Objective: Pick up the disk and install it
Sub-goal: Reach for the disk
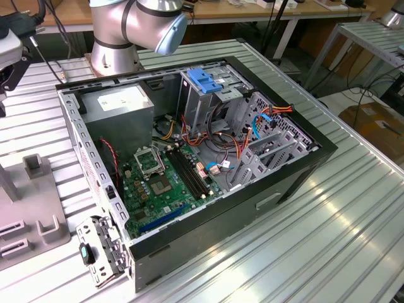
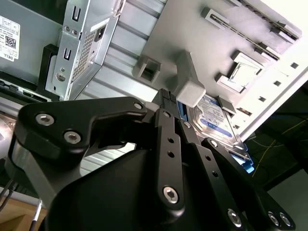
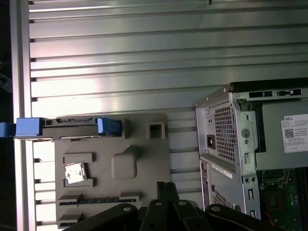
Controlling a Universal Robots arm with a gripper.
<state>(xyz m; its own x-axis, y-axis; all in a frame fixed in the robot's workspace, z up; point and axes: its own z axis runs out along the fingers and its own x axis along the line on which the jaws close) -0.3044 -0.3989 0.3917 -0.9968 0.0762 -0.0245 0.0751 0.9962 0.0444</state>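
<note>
The disk point(image 3: 67, 126) stands on its edge in a slot of the grey fixture plate point(image 3: 139, 159), with blue plastic rails at both ends. In the second wrist view its blue-and-white label point(image 2: 216, 120) shows just behind a grey post of the plate. My gripper point(image 2: 166, 94) is black, its two fingers pressed together with nothing between them. It hovers over the plate, a short way from the disk point(image 2: 226, 134) and not touching it. The fingertips point(image 3: 161, 186) also show in the first wrist view, apart from the disk.
The open computer case point(image 1: 297, 170) lies on the ribbed metal table point(image 1: 353, 214). Inside it are a drive cage with a blue latch point(image 1: 205, 82), a grey power supply point(image 1: 120, 104) and the green motherboard point(image 1: 164, 183). The fixture plate point(image 1: 31, 221) lies at the exterior view's left and holds a small chip point(image 3: 73, 172).
</note>
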